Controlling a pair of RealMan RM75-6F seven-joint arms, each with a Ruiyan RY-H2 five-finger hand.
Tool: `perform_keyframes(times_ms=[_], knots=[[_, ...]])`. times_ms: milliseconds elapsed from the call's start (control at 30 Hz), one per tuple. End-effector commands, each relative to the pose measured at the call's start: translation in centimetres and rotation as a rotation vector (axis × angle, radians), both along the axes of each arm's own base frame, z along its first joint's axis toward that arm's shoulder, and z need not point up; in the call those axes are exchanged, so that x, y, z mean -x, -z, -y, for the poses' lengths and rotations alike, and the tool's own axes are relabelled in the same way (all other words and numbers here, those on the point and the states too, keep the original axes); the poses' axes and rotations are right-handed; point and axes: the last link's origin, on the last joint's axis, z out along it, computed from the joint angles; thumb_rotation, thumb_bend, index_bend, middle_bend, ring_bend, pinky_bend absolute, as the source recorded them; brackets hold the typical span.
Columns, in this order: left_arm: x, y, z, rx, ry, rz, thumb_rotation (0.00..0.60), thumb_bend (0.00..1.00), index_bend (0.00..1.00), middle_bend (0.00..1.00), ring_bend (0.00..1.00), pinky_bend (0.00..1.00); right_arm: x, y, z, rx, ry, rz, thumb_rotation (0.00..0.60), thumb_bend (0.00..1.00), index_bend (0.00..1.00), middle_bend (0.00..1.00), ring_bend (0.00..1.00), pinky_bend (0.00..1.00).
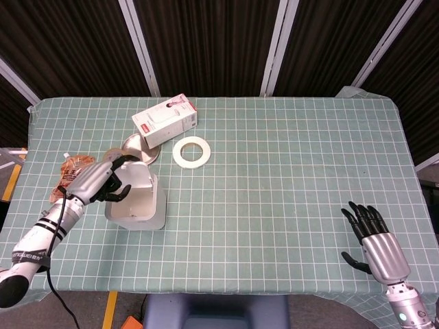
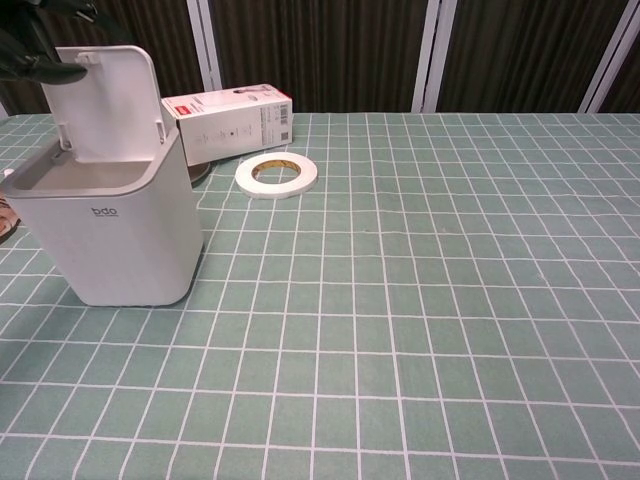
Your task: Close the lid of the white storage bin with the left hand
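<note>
The white storage bin (image 1: 137, 205) (image 2: 115, 230) stands at the table's left with its lid (image 1: 134, 175) (image 2: 105, 100) raised upright at the back. My left hand (image 1: 103, 181) (image 2: 40, 45) is at the lid's top left edge, fingers curled over its rim and touching it. In the chest view only dark fingertips show at the upper left. My right hand (image 1: 374, 240) rests near the front right of the table, fingers spread and holding nothing.
Behind the bin lie a white and red box (image 1: 164, 118) (image 2: 228, 122), a roll of white tape (image 1: 191, 151) (image 2: 276, 175) and a round metal lid (image 1: 140, 147). A snack packet (image 1: 74, 171) lies left of the bin, by the table's left edge.
</note>
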Motion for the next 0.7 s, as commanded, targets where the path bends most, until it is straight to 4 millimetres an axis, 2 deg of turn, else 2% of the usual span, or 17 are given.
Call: perform_keyframes(times_ms=[33, 200, 333, 500, 700], knots=[[0.1, -0.1, 0.5, 0.013, 0.001, -0.009, 0.600, 0.49, 0.23, 1.00, 1.00, 1.00, 0.0, 0.0, -0.1, -0.001, -0.001, 0.002, 0.600, 0.30, 0.00, 0.00, 0.00, 0.00], [0.1, -0.4, 1.7, 0.011, 0.024, -0.003, 0.600, 0.49, 0.24, 1.00, 1.00, 1.00, -0.1, 0.0, -0.2, -0.003, -0.003, 0.005, 0.600, 0.30, 0.00, 0.00, 0.00, 0.00], [0.4, -0.2, 3.5, 0.046, 0.057, -0.023, 0.600, 0.49, 0.25, 1.00, 1.00, 1.00, -0.2, -0.1, -0.4, -0.001, -0.006, 0.012, 0.600, 0.30, 0.00, 0.00, 0.00, 0.00], [1.4, 0.6, 5.8, 0.122, 0.085, -0.076, 0.600, 0.49, 0.24, 1.00, 1.00, 1.00, -0.3, -0.2, -0.5, -0.001, -0.008, 0.019, 0.600, 0.30, 0.00, 0.00, 0.00, 0.00], [2.8, 1.6, 6.8, 0.189, 0.083, -0.116, 0.600, 0.49, 0.22, 1.00, 1.00, 1.00, -0.3, -0.1, -0.6, -0.006, -0.011, 0.022, 0.600, 0.30, 0.00, 0.00, 0.00, 0.00]])
